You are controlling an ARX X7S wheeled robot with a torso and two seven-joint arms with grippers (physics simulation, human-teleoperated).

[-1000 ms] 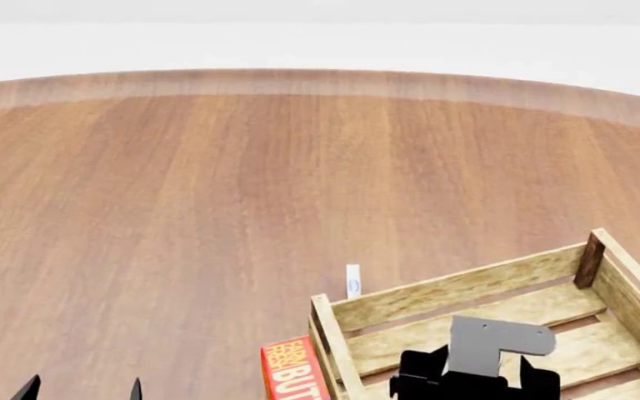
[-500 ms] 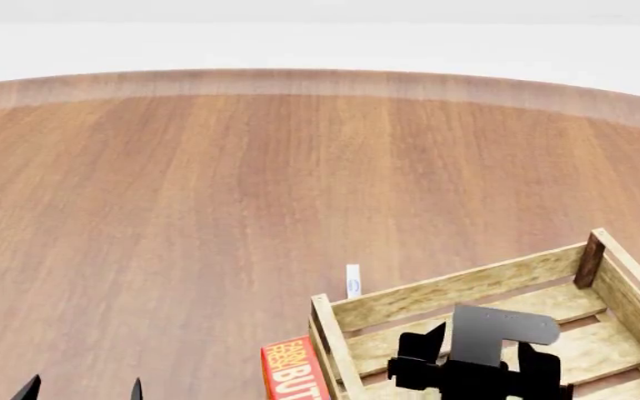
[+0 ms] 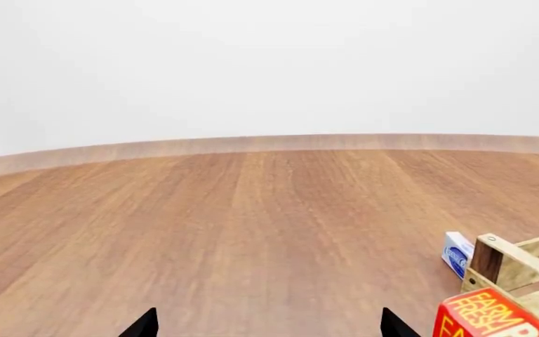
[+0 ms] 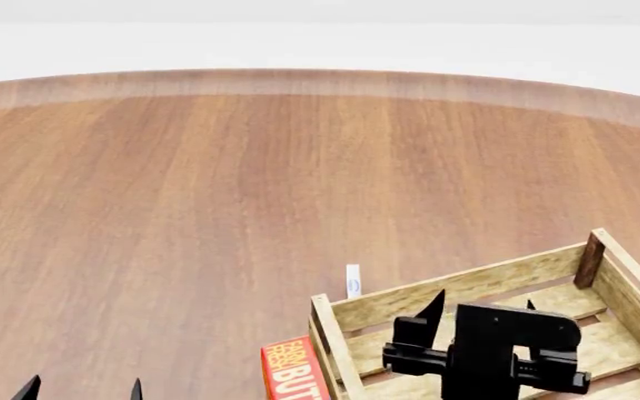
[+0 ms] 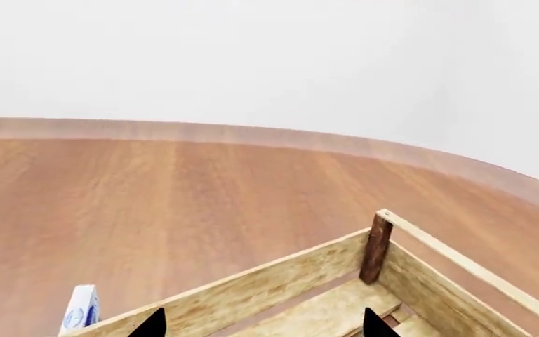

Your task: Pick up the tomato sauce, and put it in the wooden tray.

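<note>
The tomato sauce is out of view in every frame. The wooden tray [image 4: 453, 283] of pale slats with dark corner posts sits at the near right of the table; its inside slats, where they show, are bare. My right gripper [image 4: 483, 302] hovers over the tray's near part, open, with nothing between its fingers. In the right wrist view the gripper [image 5: 263, 324] points over the tray's far wall [image 5: 279, 270]. My left gripper [image 4: 83, 388] is low at the near left, open and empty above bare wood [image 3: 267, 324]. The tray's corner [image 3: 522, 256] shows in the left wrist view.
A red butter box [image 4: 290, 371] lies against the tray's left side, also seen from the left wrist [image 3: 485, 319]. A small white-and-blue box [image 4: 352, 281] stands just beyond the tray's far left corner [image 5: 79, 309]. The round wooden table [image 4: 242, 183] stretches far ahead.
My right gripper has risen and tipped up over the tray, so its black fingertips now show pointing away. The left gripper has not moved.
</note>
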